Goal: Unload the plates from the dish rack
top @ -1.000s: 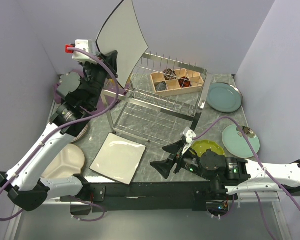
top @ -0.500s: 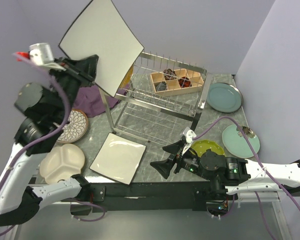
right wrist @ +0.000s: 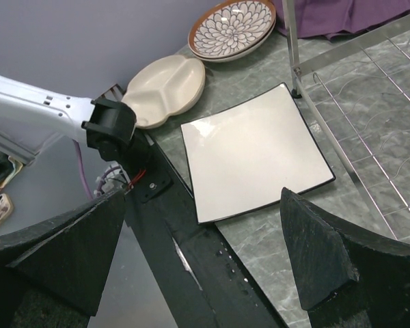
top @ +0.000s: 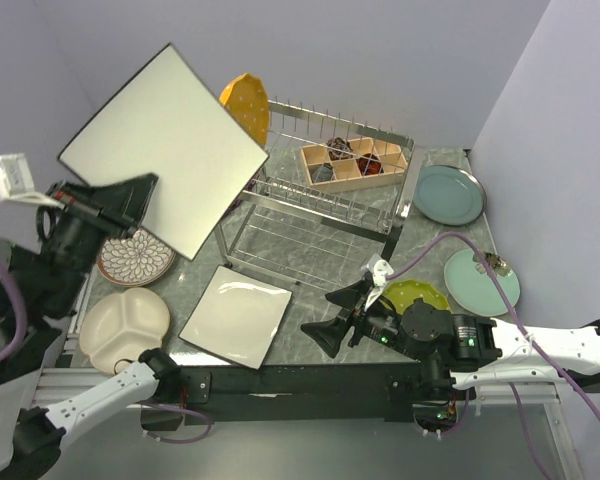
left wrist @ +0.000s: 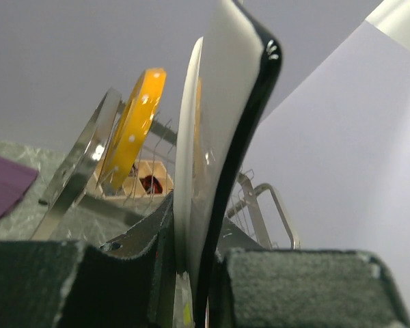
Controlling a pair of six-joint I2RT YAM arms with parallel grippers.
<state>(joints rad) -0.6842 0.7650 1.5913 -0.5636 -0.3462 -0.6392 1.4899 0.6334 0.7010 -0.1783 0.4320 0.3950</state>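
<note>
My left gripper (top: 138, 197) is shut on the lower edge of a large cream square plate (top: 165, 150) and holds it in the air, left of the dish rack (top: 315, 215). In the left wrist view the plate's black-rimmed edge (left wrist: 222, 130) stands pinched between the pads, at the gripper (left wrist: 191, 273). An orange-yellow round plate (top: 246, 104) stands upright in the rack's left end, also in the left wrist view (left wrist: 137, 119). A second square plate (top: 236, 316) lies flat on the table. My right gripper (top: 346, 314) rests open near the front edge, nothing between its fingers (right wrist: 205, 266).
A wooden compartment box (top: 355, 164) sits behind the rack's wires. On the table lie a patterned plate (top: 135, 258), a cream divided dish (top: 125, 325), a teal-grey plate (top: 448, 193), a mint plate (top: 481, 281) and a yellow-green plate (top: 416, 295) by the right arm. A purple cloth (right wrist: 342, 14) lies behind the rack.
The left arm has swung the square plate left and toward the front, away from the rack. The orange-yellow plate behind it now shows. The right arm has not moved.
</note>
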